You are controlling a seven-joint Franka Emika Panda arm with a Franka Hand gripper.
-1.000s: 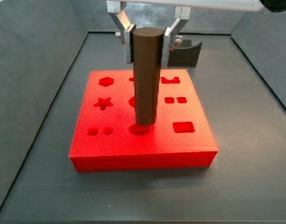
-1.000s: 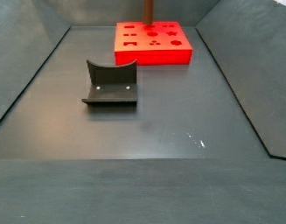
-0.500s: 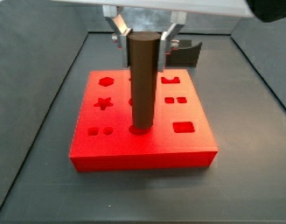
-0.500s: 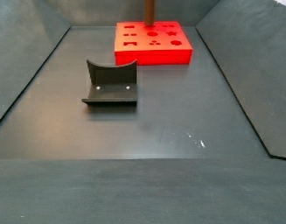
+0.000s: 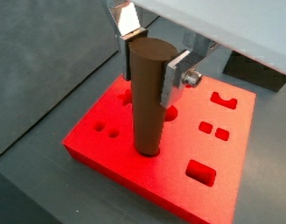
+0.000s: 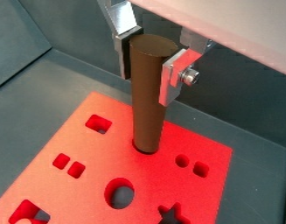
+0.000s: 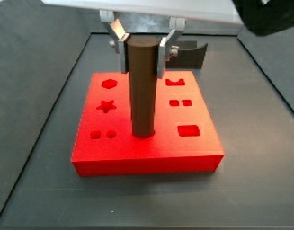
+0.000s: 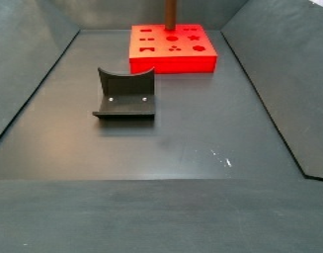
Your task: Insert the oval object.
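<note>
My claw (image 7: 142,39) grips the oval peg (image 7: 142,85), now sunk deeper into the red block (image 7: 146,126); insertion nearly done.

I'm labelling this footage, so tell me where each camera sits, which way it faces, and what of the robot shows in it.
Wrist views: on the arm, looking steeply down on the gripper, its fingers flanking the oval object, whose foot meets the red block.
Side view: close to the block, facing the gripper with the fixture behind.
Side view: far across the floor, fixture nearer, block behind; gripper out of frame.
All share block and peg.
</note>
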